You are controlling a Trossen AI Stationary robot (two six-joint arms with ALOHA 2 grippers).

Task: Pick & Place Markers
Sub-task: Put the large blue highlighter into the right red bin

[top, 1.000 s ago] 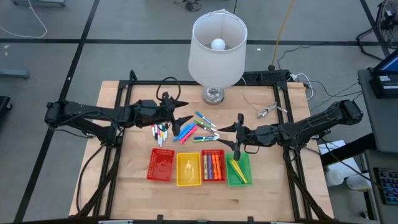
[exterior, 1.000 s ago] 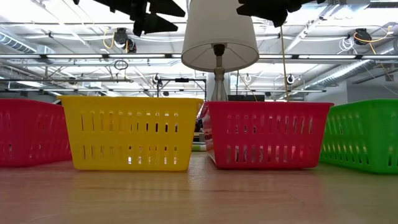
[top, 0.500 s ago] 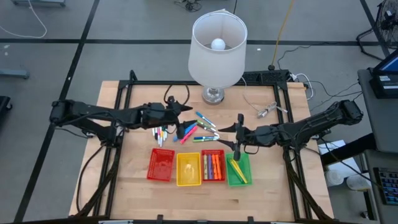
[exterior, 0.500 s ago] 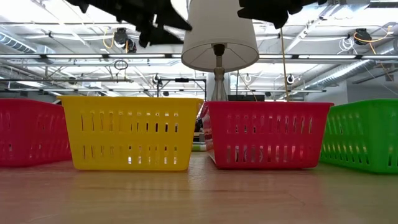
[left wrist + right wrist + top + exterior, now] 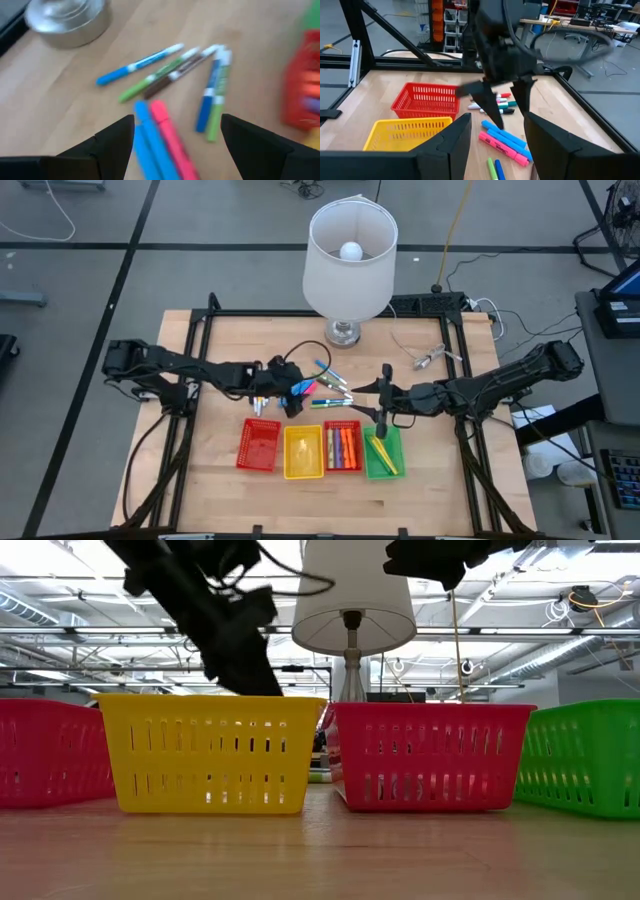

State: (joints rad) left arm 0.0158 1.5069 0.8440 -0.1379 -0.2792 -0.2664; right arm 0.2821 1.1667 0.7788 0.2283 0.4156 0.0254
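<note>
Overhead, the left hand (image 5: 296, 395) gapes empty above slim plastic markers (image 5: 325, 388); right hand (image 5: 381, 412) parted, empty.

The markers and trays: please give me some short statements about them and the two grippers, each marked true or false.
1. The left gripper hangs with open fingers over the loose markers. True.
2. The right gripper is shut on a pink marker. False: its fingers are open and empty.
3. The green tray lies rightmost in the row. True.
4. The lamp lies tipped over. False: it stands upright.
</note>
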